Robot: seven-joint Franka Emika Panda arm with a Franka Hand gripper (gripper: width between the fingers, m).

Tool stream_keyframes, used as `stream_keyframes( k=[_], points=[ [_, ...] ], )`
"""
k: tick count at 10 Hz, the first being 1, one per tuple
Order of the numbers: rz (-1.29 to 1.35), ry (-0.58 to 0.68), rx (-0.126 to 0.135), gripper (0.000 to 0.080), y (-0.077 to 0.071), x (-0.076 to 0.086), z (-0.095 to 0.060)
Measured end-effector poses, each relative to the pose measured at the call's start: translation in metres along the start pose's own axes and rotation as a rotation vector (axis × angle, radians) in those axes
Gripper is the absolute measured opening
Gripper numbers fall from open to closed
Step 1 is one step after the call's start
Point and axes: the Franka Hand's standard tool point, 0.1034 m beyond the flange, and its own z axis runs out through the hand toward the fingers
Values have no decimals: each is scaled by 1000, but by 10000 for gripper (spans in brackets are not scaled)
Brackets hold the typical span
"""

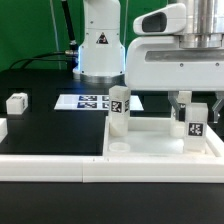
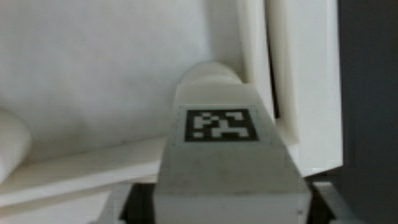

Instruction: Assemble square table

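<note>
The white square tabletop (image 1: 150, 141) lies with its raised rim up at the exterior view's right. One white tagged leg (image 1: 119, 108) stands upright at its far-left corner. My gripper (image 1: 195, 118) is shut on a second tagged leg (image 1: 196, 127) and holds it upright over the tabletop's right part. In the wrist view this leg (image 2: 222, 130) fills the middle, its tag facing the camera, between my fingers (image 2: 125, 205). The tabletop's floor (image 2: 98, 70) and rim (image 2: 294, 80) lie behind it. Whether the leg touches the tabletop cannot be told.
A loose white leg (image 1: 15, 101) sits on the black table at the exterior view's left, and the end of a white border rail shows at the left edge. The marker board (image 1: 85, 102) lies before the robot base (image 1: 100, 50). A long white border rail (image 1: 50, 165) runs along the front.
</note>
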Motion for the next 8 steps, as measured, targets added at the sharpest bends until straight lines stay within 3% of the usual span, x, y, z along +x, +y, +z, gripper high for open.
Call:
stream_keyframes(
  k=[2, 5, 8],
  points=[
    [181, -1, 0, 291, 0, 0, 1],
    [670, -1, 9, 291, 0, 0, 3],
    [1107, -34, -4, 291, -4, -5, 4]
  ],
)
